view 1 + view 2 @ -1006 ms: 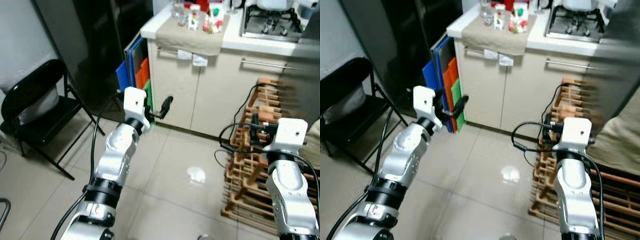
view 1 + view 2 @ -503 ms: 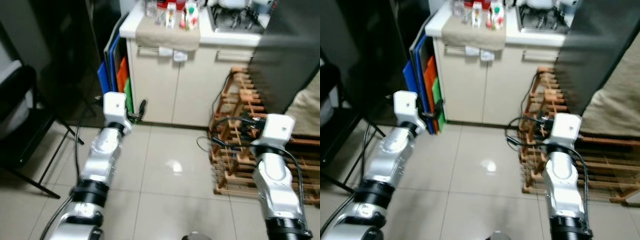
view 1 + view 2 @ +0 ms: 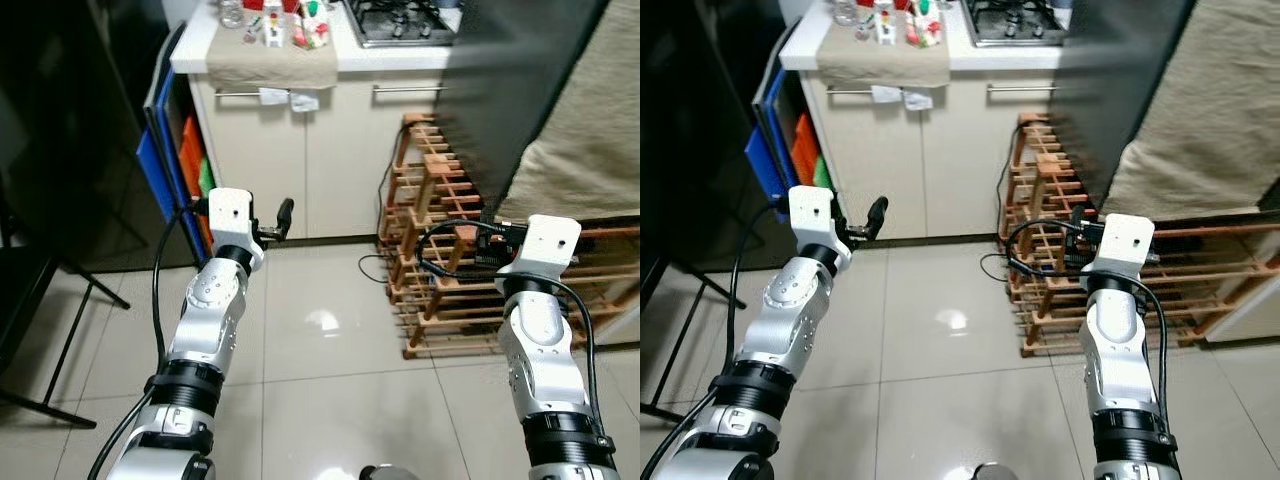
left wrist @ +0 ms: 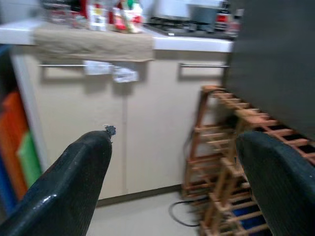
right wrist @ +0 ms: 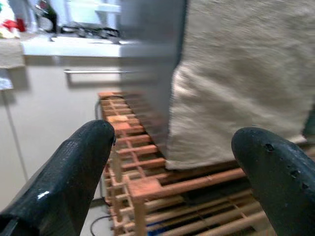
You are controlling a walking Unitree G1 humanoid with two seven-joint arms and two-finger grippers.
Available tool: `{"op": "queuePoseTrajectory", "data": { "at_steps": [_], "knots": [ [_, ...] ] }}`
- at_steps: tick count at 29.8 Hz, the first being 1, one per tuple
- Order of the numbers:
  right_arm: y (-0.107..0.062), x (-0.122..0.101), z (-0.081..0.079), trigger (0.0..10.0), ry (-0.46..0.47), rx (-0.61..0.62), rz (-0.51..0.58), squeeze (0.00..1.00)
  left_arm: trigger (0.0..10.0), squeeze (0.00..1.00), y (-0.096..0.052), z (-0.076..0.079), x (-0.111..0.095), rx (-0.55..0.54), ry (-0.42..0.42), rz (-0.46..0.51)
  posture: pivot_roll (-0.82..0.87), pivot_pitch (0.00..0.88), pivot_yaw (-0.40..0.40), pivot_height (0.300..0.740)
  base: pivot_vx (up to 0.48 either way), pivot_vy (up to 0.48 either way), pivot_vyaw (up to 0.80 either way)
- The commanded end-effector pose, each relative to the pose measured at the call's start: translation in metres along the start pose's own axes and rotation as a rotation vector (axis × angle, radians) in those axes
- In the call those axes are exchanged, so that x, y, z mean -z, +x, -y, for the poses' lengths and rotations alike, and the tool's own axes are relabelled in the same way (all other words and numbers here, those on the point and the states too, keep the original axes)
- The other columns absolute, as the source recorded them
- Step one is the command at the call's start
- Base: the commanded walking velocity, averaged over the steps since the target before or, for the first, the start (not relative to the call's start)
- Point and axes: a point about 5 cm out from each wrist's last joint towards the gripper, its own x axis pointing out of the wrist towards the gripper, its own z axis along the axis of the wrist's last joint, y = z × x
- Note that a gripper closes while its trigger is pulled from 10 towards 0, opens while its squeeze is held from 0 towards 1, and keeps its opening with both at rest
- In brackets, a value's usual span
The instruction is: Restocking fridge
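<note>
A tall dark grey slab (image 3: 520,90), perhaps the fridge's side, rises at the upper right with a beige cloth (image 3: 590,130) hanging beside it. My left gripper (image 4: 172,142) is held out at chest height toward the cream cabinet (image 3: 300,160), open and holding nothing. Its black finger (image 3: 285,210) shows past the white wrist block. My right gripper (image 5: 172,142) is open too and holds nothing. It points at the wooden rack (image 3: 440,230) below the dark slab. Small bottles and jars (image 3: 280,20) stand on the counter's cloth.
A gas hob (image 3: 400,20) sits on the counter. Blue and orange boards (image 3: 165,150) lean by the cabinet's left side. A black folding chair's legs (image 3: 50,320) stand at the left edge. Black cables (image 3: 385,265) trail on the glossy tiled floor (image 3: 320,350) by the rack.
The whole view has swung to the right: the chair slid off to the left, while the rack, dark slab and beige cloth came in. Both arms have moved a little.
</note>
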Motion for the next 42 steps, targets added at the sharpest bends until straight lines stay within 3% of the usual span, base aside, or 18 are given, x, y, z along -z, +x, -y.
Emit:
{"op": "queuePoseTrajectory", "data": {
  "at_steps": [1, 14, 20, 22, 28, 37, 42],
  "knots": [
    [0.004, -0.005, -0.001, 10.0, -0.004, 0.002, 0.024, 0.0, 10.0, 0.0, 0.004, 0.005, -0.008, 0.037, 0.019, 0.036, -0.12, 0.0, 0.051, 0.74, 0.259, 0.405, -0.67],
    [0.002, -0.003, -0.005, 10.0, -0.001, 0.001, 0.031, 0.0, 10.0, 0.0, 0.01, 0.011, -0.009, 0.093, 0.041, 0.021, -0.14, 0.0, 0.073, 0.74, 0.1, 0.423, -0.67],
    [-0.002, 0.0, 0.003, 10.0, 0.001, 0.018, 0.02, 0.0, 10.0, 0.0, 0.008, 0.008, -0.004, 0.078, 0.045, -0.001, -0.14, 0.0, 0.07, 0.74, 0.0, 0.0, -0.67],
    [-0.004, 0.003, 0.007, 10.0, -0.006, 0.029, 0.013, 0.0, 10.0, 0.0, 0.009, 0.005, -0.001, 0.049, -0.024, -0.02, -0.14, 0.0, 0.067, 0.74, 0.0, 0.0, -0.67],
    [-0.004, 0.0, 0.009, 10.0, -0.017, 0.05, 0.031, 0.0, 10.0, 0.0, 0.011, 0.004, -0.002, 0.031, -0.063, -0.018, -0.14, 0.0, 0.069, 0.74, 0.0, 0.0, -0.67],
    [0.001, -0.009, 0.007, 10.0, -0.045, 0.04, 0.068, 0.0, 10.0, 0.0, 0.012, 0.008, -0.007, 0.06, -0.033, 0.023, -0.15, 0.0, 0.064, 0.74, 0.0, 0.0, -0.67],
    [0.0, -0.008, 0.006, 10.0, -0.046, 0.036, 0.068, 0.0, 10.0, 0.0, 0.012, 0.012, -0.013, 0.075, -0.047, 0.066, -0.15, 0.0, 0.061, 0.74, 0.45, 0.0, -0.68]
  ]
}}
